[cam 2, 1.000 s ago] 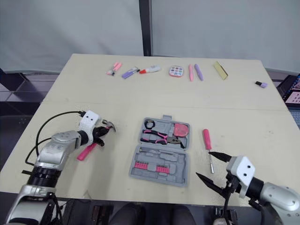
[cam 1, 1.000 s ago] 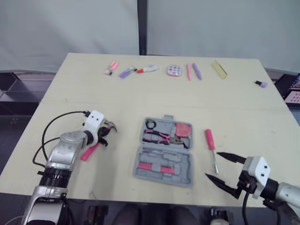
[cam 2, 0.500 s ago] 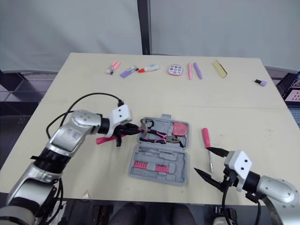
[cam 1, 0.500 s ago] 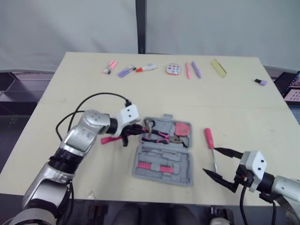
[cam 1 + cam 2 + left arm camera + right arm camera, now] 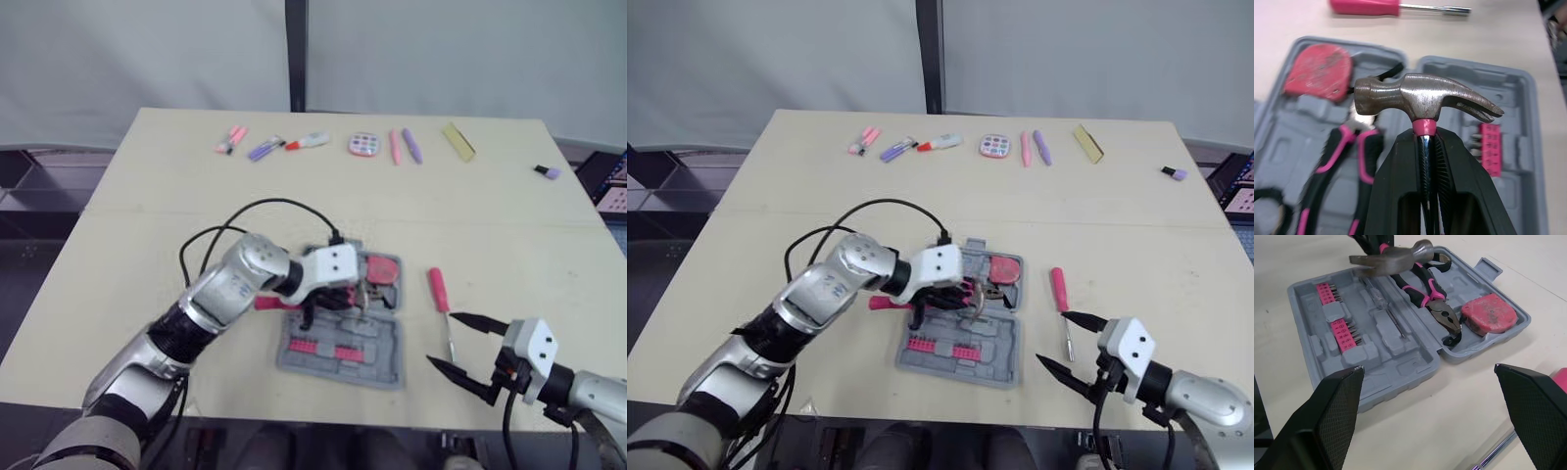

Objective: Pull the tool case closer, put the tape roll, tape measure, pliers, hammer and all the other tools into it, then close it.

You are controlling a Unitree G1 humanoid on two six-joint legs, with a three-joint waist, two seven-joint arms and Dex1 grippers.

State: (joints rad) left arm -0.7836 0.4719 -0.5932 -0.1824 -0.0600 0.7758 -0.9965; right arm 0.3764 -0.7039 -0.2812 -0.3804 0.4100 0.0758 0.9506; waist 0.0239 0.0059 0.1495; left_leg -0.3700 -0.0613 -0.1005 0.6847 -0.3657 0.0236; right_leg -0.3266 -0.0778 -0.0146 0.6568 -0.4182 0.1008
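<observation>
1. Tool case point(image 5: 384, 376) lies open on the table point(image 5: 147, 225) near my front edge, both grey halves facing up. Its far half holds a red tape measure point(image 5: 1488, 316), pink-and-black pliers point(image 5: 1425, 291) and a black ring point(image 5: 1268, 205). Its near half holds pink bit strips point(image 5: 1337, 318).
2. A pink screwdriver point(image 5: 439, 292) lies on the table just right of the case, between it and my right gripper, with its shaft pointing toward me. Markers point(image 5: 265, 149) and pens point(image 5: 395, 149) line the far edge, well apart from the case.
3. Hammer point(image 5: 1420, 98) sits over the far half, directly above the pliers; I cannot tell whether it touches them. Its long axis runs roughly across the table, with the steel head toward my right and the pink handle sticking out past the case's left edge. The head lies crosswise to the handle.
4. My left gripper point(image 5: 1425, 137) is clamped on the hammer's neck just beneath the head, with its fingers point(image 5: 1396, 186) pressed against either side of the shaft.
5. My right gripper point(image 5: 468, 349) hovers near the front edge, right of the case. Its fingers are spread wide and hold nothing, and the screwdriver's tip lies near it.
</observation>
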